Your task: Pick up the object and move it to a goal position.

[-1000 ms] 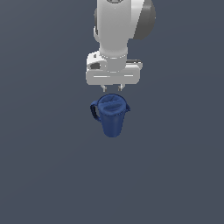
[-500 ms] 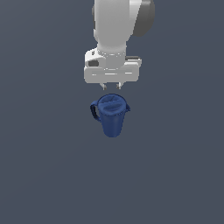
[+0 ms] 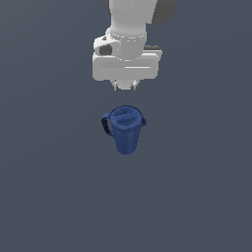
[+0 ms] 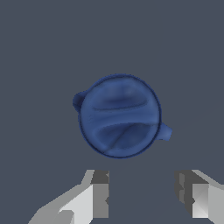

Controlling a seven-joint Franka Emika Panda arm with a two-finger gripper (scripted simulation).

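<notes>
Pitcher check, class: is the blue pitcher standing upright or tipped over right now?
Upright. The pitcher shows its round lid on top with the body tapering down beneath, and the wrist view looks straight down on the lid.

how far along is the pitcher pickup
Nothing is done yet: the pitcher stands upright on the floor, untouched. In hand: the gripper hangs above it, jaws open, and in the wrist view the fingers sit apart with the lid off to one side of the gap between them. Left: centring over it, descending, closing, lifting and carrying it to the goal, which no picture shows.
</notes>
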